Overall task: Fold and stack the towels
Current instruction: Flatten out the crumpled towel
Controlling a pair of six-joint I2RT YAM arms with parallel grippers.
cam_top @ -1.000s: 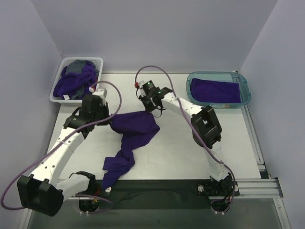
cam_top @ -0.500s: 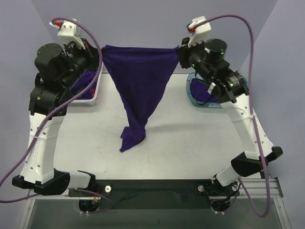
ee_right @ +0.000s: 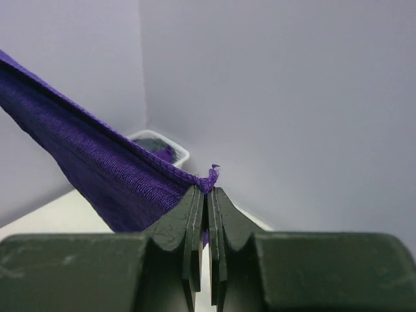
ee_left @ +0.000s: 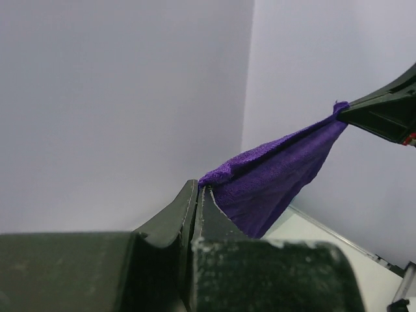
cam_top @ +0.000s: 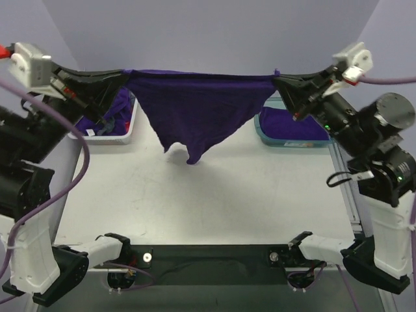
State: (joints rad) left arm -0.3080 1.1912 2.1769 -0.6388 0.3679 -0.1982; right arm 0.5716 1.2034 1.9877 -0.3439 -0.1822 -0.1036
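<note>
A deep purple towel (cam_top: 198, 107) hangs stretched in the air between both grippers, its top edge taut and its lower part drooping to a point above the table. My left gripper (cam_top: 125, 76) is shut on the towel's left corner (ee_left: 218, 174). My right gripper (cam_top: 275, 80) is shut on its right corner (ee_right: 208, 179). More purple towels (cam_top: 117, 104) lie in the white basket (cam_top: 123, 135) at the back left. A folded purple towel (cam_top: 289, 125) lies in the teal tray (cam_top: 299, 142) at the back right. No rust-orange towel shows.
The white table (cam_top: 214, 201) lies below the hanging towel. Grey walls close in the back and sides. The arm bases (cam_top: 149, 257) sit at the near edge. The white basket also shows in the right wrist view (ee_right: 170, 149).
Both grippers rose and moved apart, lifting the towel off the table and stretching its top edge taut. The towel's hanging tip no longer touches the table.
</note>
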